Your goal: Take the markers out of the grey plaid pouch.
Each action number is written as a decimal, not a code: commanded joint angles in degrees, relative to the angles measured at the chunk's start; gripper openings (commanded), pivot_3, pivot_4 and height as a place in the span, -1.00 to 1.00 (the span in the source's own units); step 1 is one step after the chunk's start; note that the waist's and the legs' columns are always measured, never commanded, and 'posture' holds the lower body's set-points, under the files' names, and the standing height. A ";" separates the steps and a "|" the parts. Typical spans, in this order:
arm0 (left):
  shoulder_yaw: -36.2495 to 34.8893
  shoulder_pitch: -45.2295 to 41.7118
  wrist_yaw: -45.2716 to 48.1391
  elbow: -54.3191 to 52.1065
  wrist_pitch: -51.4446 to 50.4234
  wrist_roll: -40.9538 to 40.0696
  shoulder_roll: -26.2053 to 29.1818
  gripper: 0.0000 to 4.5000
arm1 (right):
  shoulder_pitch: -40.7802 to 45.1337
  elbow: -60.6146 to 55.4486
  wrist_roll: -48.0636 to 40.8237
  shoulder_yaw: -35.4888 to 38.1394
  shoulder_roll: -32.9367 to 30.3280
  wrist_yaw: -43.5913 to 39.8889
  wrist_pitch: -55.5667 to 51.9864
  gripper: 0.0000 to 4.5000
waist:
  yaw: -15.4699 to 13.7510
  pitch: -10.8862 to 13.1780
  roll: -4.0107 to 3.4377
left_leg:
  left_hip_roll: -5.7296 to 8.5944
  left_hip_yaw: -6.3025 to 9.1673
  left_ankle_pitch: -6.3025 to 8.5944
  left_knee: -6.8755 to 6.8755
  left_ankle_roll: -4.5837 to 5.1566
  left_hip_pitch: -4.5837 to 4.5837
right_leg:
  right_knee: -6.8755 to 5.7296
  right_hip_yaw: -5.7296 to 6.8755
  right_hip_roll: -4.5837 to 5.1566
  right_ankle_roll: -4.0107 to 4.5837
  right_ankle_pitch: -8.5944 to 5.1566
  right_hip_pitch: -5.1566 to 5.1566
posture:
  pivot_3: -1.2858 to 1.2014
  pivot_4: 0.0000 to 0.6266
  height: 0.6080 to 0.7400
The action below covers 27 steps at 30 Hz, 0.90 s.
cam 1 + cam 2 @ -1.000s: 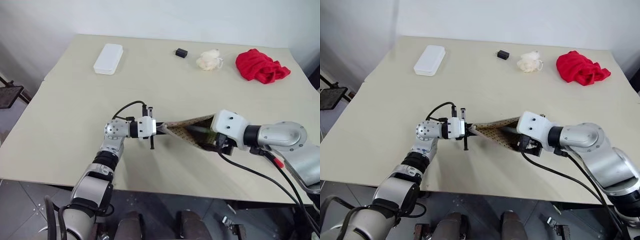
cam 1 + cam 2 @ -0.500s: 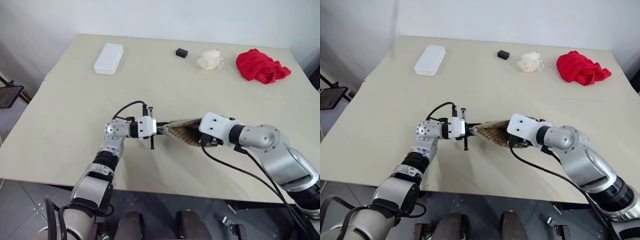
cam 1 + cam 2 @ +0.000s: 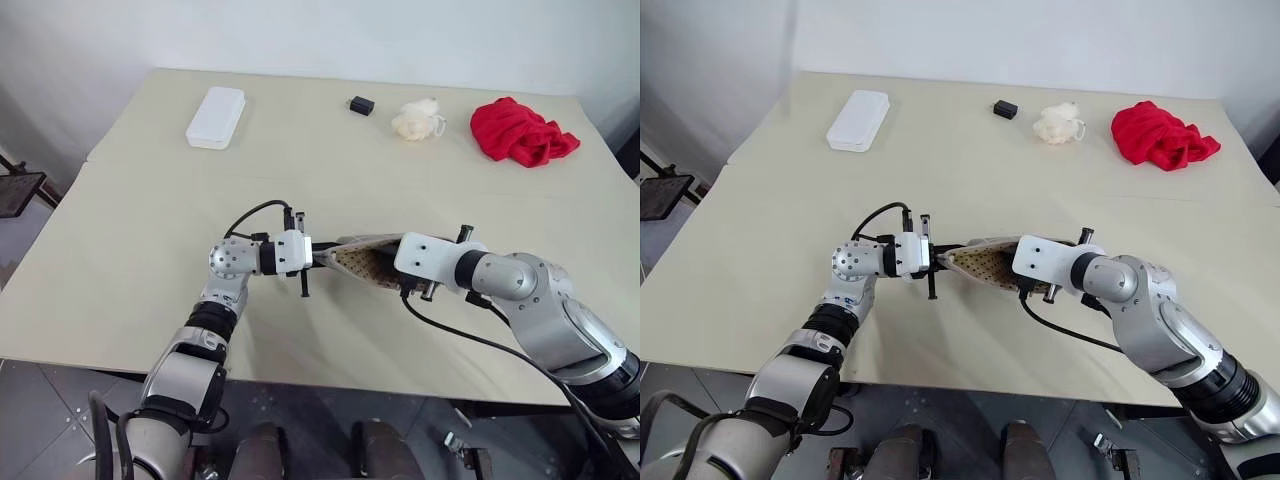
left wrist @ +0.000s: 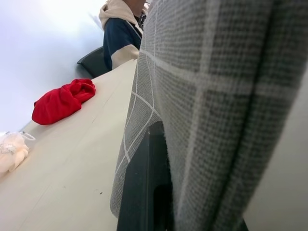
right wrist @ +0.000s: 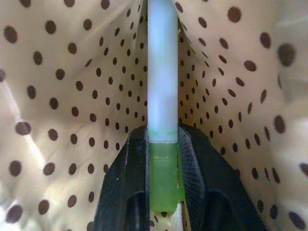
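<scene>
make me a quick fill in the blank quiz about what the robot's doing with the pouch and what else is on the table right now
1. The right gripper is shut on a light ____ marker inside the grey plaid pouch.
2. The left gripper holds the pouch by its ____ fabric edge.
3. The pouch lining is beige with dark ____.
4. At the table's far right lies a ____ cloth.

Missing words: green; grey plaid; dots; red
</scene>
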<state>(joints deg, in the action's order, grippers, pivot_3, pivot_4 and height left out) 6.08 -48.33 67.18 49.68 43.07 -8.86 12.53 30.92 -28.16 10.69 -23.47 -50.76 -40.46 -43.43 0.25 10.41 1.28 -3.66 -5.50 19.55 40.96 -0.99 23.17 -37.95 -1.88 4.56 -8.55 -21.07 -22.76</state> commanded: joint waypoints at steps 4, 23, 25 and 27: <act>-0.32 -0.58 0.10 -1.79 0.34 -1.05 -0.49 -1.00 | -1.99 -1.02 -5.37 7.09 1.49 -3.62 8.95 -0.77 | -0.02 0.00 0.00 | 0.00 -0.02 0.00 0.00 0.00 0.00 | 0.00 0.00 0.00 0.00 0.00 0.00 | 0.03 -0.52 1.00; -0.88 -0.04 0.09 -2.28 0.33 -0.93 0.71 -1.00 | -9.69 0.99 -20.22 25.04 -4.20 -18.80 27.89 -0.77 | -0.06 0.00 0.00 | 0.00 -0.13 0.00 0.02 0.00 -0.02 | 0.00 0.02 -0.01 0.00 0.00 0.06 | 0.03 -0.52 1.00; -0.91 -0.02 0.24 -2.40 0.22 -1.01 0.88 -1.00 | -10.28 0.93 -20.80 26.04 -4.50 -19.26 27.78 -0.77 | -0.08 0.00 0.00 | 0.01 -0.12 0.00 0.02 0.00 -0.03 | 0.00 0.02 -0.01 0.00 0.00 0.06 | 0.03 -0.52 1.00; -0.88 -0.01 0.32 -2.53 0.11 -1.07 0.95 -1.00 | -10.25 0.79 -20.78 26.47 -4.50 -18.95 27.58 -0.77 | -0.09 0.00 0.00 | 0.01 -0.12 0.00 0.02 0.00 -0.02 | 0.01 0.02 -0.01 0.00 0.00 0.07 | 0.03 -0.52 1.00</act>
<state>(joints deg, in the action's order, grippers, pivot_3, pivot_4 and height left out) 5.53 -48.32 67.64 48.80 43.15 -9.18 13.40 20.64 -24.75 -8.67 0.79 -54.52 -59.25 -16.74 0.16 10.41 1.28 -3.65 -5.62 19.54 40.99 -1.00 23.14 -37.94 -1.86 4.55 -8.56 -21.07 -22.69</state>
